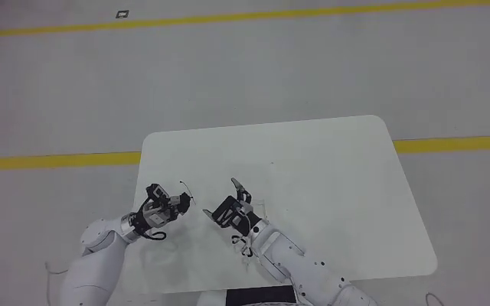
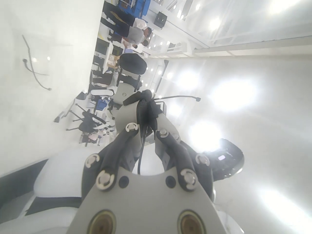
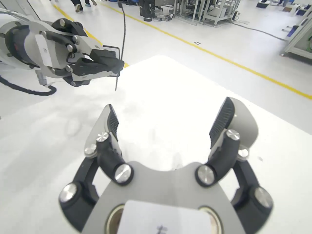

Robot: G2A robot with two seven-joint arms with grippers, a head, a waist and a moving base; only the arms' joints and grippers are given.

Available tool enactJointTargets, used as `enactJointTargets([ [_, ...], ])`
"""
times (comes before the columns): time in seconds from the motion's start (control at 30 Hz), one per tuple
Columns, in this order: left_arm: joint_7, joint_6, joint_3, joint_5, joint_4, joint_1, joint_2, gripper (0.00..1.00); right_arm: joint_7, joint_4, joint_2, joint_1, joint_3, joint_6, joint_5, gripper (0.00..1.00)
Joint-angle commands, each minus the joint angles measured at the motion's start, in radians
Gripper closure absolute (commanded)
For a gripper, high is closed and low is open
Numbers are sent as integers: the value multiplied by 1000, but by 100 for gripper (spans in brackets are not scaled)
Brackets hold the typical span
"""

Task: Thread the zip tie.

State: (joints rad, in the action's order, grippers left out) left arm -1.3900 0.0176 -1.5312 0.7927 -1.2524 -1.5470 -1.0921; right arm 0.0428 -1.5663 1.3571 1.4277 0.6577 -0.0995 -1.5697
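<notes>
The thin black plastic zip tie stands roughly upright, pinched in the left gripper above the white rounded table; its clamped middle is hidden. The right gripper gapes wide, empty. Yellow-lined grey floor surrounds.

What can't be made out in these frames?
- Head slot of the zip tie: too small in all views.
- Pinch point on it: left wrist view, hidden by the fingers of the left gripper.
- Thin dark strands on the table: left wrist view, washed by glare; what they are is unclear.
</notes>
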Motion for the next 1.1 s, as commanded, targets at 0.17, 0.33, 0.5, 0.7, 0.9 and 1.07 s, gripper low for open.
enactJointTargets([
  [0.17, 0, -15, 15, -6, -11, 1, 9, 100, -2, 0, -1, -2, -2, 0, 0, 0],
  [0.33, 16, -5, 21, 3, -13, 0, 8, 100, -2, 0, -1, -2, -2, 0, 0, 0],
  [0.5, 0, 77, 45, 99, 2, 4, 5, 100, -2, 2, -6, -14, -8, 38, 0, 0],
  [0.7, 0, 120, 85, 173, 30, 19, 1, 100, -1, -2, -12, -22, -20, 39, 0, 0],
  [0.9, 0, 122, 101, 187, 35, 24, 0, 100, 11, -1, -14, -30, -42, 34, 0, 82],
  [1.07, 0, 122, 101, 187, 35, 24, 0, 100, 13, 7, -15, -38, -62, 32, 0, 100],
])
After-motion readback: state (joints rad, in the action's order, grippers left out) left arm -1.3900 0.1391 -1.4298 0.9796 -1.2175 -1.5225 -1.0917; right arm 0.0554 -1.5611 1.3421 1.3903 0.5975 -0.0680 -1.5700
